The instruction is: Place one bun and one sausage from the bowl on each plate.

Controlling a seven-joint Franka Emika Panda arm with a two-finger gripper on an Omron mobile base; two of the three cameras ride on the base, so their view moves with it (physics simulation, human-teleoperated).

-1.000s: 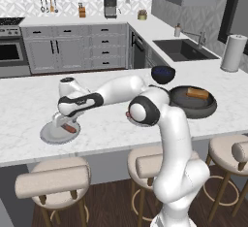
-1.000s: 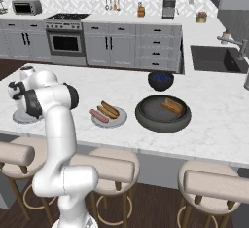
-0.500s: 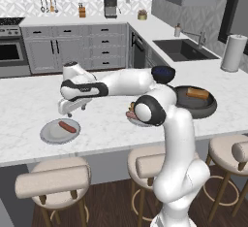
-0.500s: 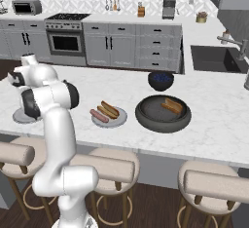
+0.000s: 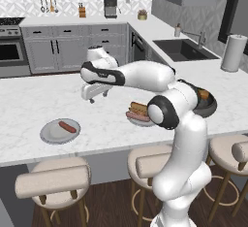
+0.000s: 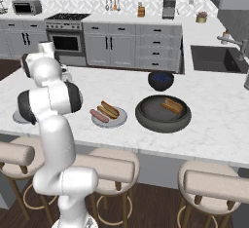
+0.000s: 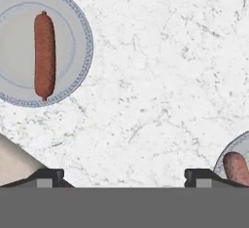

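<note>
A light-grey plate (image 5: 49,135) at the counter's left carries one reddish sausage (image 5: 68,126). In the hand view that plate (image 7: 17,37) and its sausage (image 7: 44,55) lie at the upper left. My gripper (image 5: 92,96) hangs above the counter to the right of that plate, open, with nothing between its fingertips (image 7: 48,176). The second plate (image 6: 118,120) holds a bun (image 6: 110,108) and a sausage (image 6: 98,116); its edge (image 7: 239,146) shows at the hand view's lower right. A wide dark bowl (image 6: 146,117) further right holds one bun (image 6: 171,105).
A smaller navy bowl (image 6: 160,80) stands behind the wide one. Beige stools (image 5: 53,182) line the counter's near edge. The sink (image 5: 184,50) and a paper towel roll (image 5: 231,52) are at the far right. Bare marble lies between the two plates.
The gripper opened and left the sausage on the left plate. It then rose and moved right, away from that plate.
</note>
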